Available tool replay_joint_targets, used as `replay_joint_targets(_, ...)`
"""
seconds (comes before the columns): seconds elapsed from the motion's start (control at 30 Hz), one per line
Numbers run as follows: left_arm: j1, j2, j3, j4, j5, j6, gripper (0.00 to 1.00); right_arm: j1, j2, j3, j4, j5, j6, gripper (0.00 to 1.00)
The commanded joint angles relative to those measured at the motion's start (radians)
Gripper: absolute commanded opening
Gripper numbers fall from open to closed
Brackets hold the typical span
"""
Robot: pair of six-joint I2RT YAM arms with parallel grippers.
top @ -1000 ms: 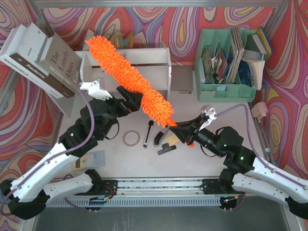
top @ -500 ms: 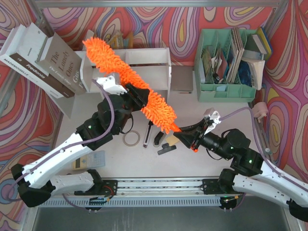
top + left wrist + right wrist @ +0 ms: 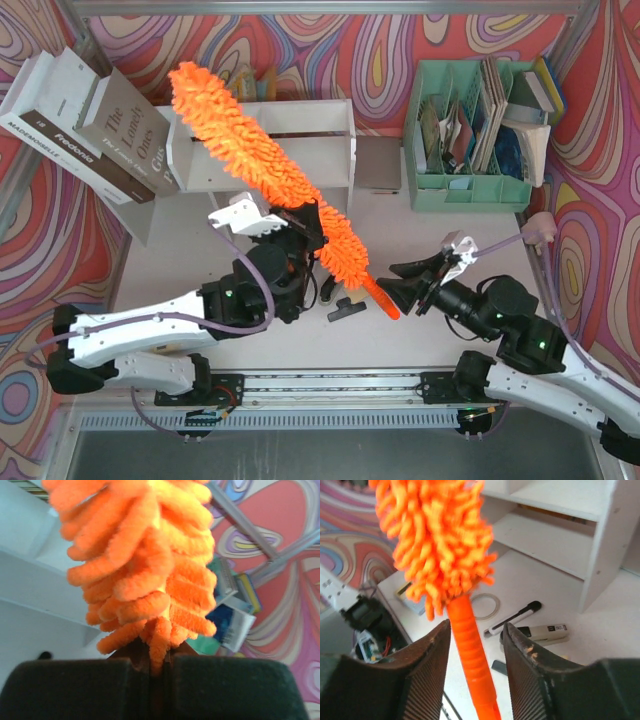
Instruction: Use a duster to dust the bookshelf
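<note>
Books (image 3: 108, 130) close beside bookshelf (image 3: 325, 125) left

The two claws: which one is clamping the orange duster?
The left gripper, shut on strands of the duster; the right gripper stands open around the handle.

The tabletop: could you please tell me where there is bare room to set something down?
One bare patch lies in front of the green organizer, between it and the right gripper. Another lies in front of the left end of the bookshelf, left of the left gripper. The middle is crowded: the duster, both grippers and small black items.
</note>
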Motion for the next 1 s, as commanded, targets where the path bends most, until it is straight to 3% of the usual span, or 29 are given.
replay_joint_targets(0.0,-0.036,0.02,-0.051,0.042,-0.245,0.044,0.0,-0.007,-0.033,0.058,0.043,0.155,0.011,0.52)
replay_joint_targets(0.13,-0.057,-0.016,-0.061,-0.075,-0.353,-0.144,0.0,-0.007,-0.053,0.069,0.016,0.209,0.016,0.68)
replay_joint_targets(0.3,-0.075,-0.076,-0.069,-0.401,-0.41,-0.469,0.0,-0.007,-0.071,0.063,0.002,0.264,0.025,0.83)
replay_joint_targets(0.5,-0.083,-0.174,-0.177,-0.414,-0.441,-0.542,0.0,-0.007,-0.067,0.052,-0.007,0.314,0.053,0.92)
replay_joint_targets(0.97,-0.083,-0.409,-0.429,-0.394,-0.529,-0.54,0.0,-0.008,-0.048,0.037,-0.021,0.353,0.106,0.95)
